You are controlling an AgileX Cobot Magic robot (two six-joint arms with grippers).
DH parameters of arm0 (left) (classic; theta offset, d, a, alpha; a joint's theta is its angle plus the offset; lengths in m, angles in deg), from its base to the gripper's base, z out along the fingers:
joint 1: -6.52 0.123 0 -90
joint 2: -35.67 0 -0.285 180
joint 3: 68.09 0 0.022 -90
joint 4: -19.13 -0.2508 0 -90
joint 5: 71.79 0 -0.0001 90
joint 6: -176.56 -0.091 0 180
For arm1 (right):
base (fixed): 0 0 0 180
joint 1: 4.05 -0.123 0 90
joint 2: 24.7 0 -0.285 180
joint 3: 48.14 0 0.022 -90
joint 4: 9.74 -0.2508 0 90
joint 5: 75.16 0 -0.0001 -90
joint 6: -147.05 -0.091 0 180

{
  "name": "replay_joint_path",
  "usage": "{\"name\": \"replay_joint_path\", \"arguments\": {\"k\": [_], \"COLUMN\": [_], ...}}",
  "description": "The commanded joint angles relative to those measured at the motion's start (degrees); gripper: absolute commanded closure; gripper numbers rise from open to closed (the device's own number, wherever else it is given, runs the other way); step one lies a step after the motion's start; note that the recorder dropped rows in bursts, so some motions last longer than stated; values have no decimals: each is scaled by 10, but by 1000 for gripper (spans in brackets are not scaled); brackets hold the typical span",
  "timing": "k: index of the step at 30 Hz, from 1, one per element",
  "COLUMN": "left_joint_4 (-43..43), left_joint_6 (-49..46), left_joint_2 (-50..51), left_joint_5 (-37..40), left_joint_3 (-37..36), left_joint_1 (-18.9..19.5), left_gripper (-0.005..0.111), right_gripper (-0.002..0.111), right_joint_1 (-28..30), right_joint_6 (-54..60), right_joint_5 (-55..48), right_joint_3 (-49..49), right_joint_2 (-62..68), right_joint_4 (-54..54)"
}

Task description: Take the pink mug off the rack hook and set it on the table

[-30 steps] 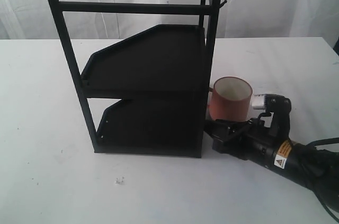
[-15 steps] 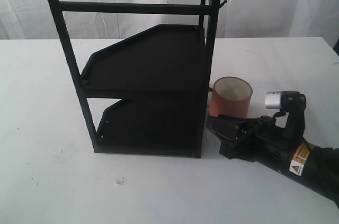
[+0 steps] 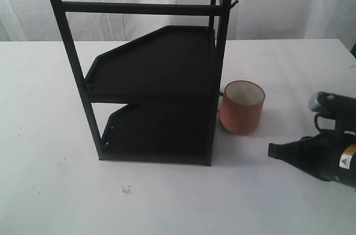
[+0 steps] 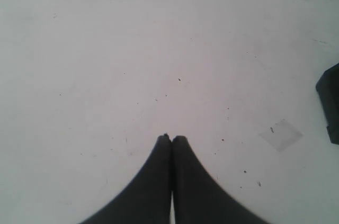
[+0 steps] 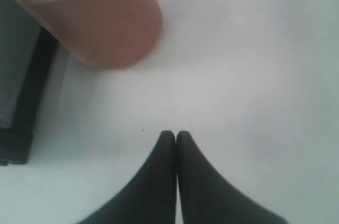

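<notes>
Your right pincer (image 5: 176, 135), tips pressed together, sits near the table's (image 3: 167, 201) right edge, arm cropped; pink mug's (image 3: 241, 107) handle barely visible.

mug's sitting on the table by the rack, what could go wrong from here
1. The pink mug stands upright very close to the rack post, with its handle toward it; a nudge to that post could tip it.
2. The right end effector sits low over the table, shut, with its tips pointing roughly toward the mug; a forward move might knock it over.
</notes>
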Motion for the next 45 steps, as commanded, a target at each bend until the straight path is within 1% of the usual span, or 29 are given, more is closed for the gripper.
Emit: {"name": "replay_joint_path", "arguments": {"k": [1,3,4,5,6,7,10,13,15,18,20,23,27,29,30,31,33,37,40,42,43,45], "left_joint_4": [-1,-1,-1,-1,-1,-1,-1,-1,-1,-1,-1,-1,-1,-1,-1,-1,-1,-1,-1,-1,-1,-1], "left_joint_6": [0,0,0,0,0,0,0,0,0,0,0,0,0,0,0,0,0,0,0,0,0,0], "left_joint_2": [-2,-2,-2,-2,-2,-2,-2,-2,-2,-2,-2,-2,-2,-2,-2,-2,-2,-2,-2,-2,-2,-2], "left_joint_5": [0,0,0,0,0,0,0,0,0,0,0,0,0,0,0,0,0,0,0,0,0,0], "left_joint_3": [-1,-1,-1,-1,-1,-1,-1,-1,-1,-1,-1,-1,-1,-1,-1,-1,-1,-1,-1,-1,-1,-1], "left_joint_1": [-4,-4,-4,-4,-4,-4,-4,-4,-4,-4,-4,-4,-4,-4,-4,-4,-4,-4,-4,-4,-4,-4], "left_gripper": [107,107,107,107,107,107,107,107,107,107,107,107,107,107,107,107,107,107,107,107,107,107], "right_gripper": [108,108,108,108,108,108,108,108,108,108,108,108,108,108,108,108,108,108,108,108,108,108], "right_joint_1": [0,0,0,0,0,0,0,0,0,0,0,0,0,0,0,0,0,0,0,2,13,52], "right_joint_6": [36,123,187,225,233,226,193,167,153,140,142,130,128,128,128,128,138,220,288,297,295,292], "right_joint_5": [-229,-363,-482,-561,-645,-680,-708,-698,-674,-646,-589,-518,-431,-346,-299,-217,-89,184,323,359,356,326], "right_joint_3": [116,182,229,260,292,304,307,279,253,198,148,99,79,79,79,79,79,79,79,79,79,79], "right_joint_2": [-46,-58,-59,-59,-65,-71,-109,-167,-214,-281,-325,-379,-429,-444,-446,-450,-449,-449,-449,-452,-455,-468], "right_joint_4": [9,9,9,13,30,43,48,24,-11,-96,-104,-90,-97,-97,-97,-97,-90,-94,-94,-85,-75,-8]}}
